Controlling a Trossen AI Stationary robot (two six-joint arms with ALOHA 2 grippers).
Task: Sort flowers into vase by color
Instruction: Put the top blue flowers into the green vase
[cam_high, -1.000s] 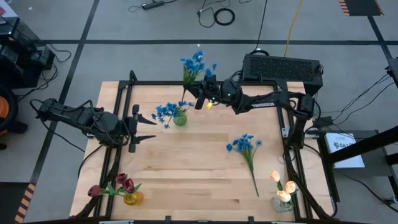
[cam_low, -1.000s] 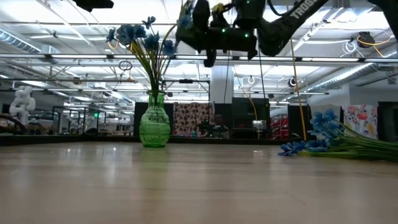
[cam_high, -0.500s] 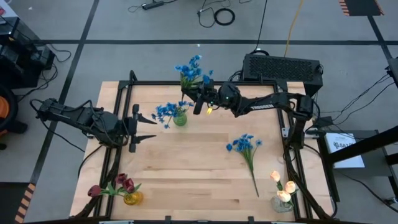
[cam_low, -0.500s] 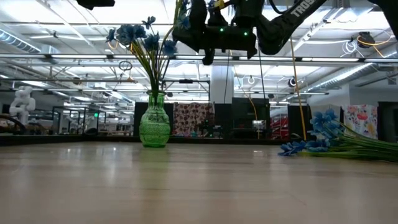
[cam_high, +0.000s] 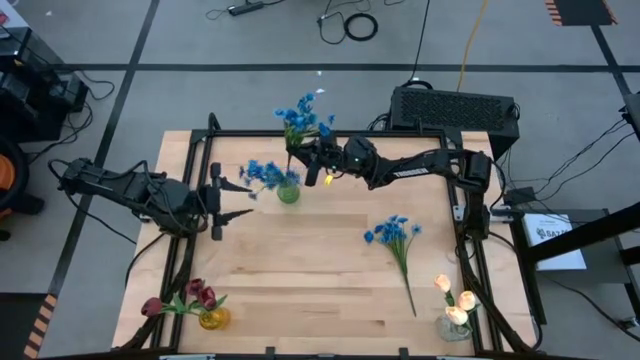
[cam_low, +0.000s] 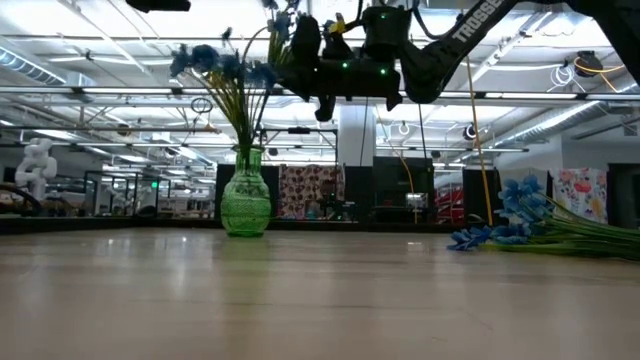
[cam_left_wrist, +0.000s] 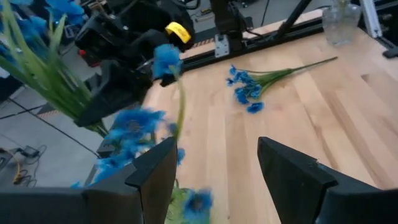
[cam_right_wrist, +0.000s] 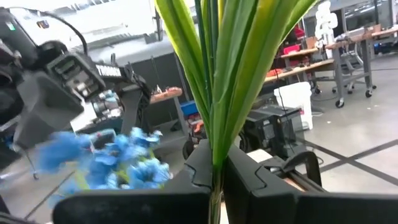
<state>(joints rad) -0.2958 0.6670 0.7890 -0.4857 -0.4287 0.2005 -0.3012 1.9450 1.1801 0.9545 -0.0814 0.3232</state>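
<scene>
A green glass vase (cam_high: 288, 192) (cam_low: 245, 205) stands near the table's far edge with blue flowers (cam_high: 262, 172) in it. Just right of and above it, my right gripper (cam_high: 308, 165) (cam_low: 322, 95) is shut on another bunch of blue flowers (cam_high: 303, 112), whose blossoms rise above it. My left gripper (cam_high: 245, 202) (cam_left_wrist: 214, 180) hovers open to the left of the vase and touches nothing. A third blue bunch (cam_high: 395, 235) lies flat on the table's right half. My right gripper (cam_right_wrist: 216, 180) pinches the bunch's green stems (cam_right_wrist: 214, 155) together between its two fingers, below the long leaves. The fingers come nearly level from the table's right and lie across the stems. The bunch stands roughly upright, blossoms up, lifted clear of the table.
Dark red tulips in a yellow vase (cam_high: 208, 318) stand at the near left corner, cream tulips in a clear vase (cam_high: 455, 322) at the near right. A black box (cam_high: 455, 110) sits behind the far edge, and black rails (cam_high: 200, 150) frame the table. The table's middle is bare wood.
My right gripper has carried its blue bunch toward the table's left and a little down, closer to the green vase. The blossoms in the vase have swung slightly toward the left.
</scene>
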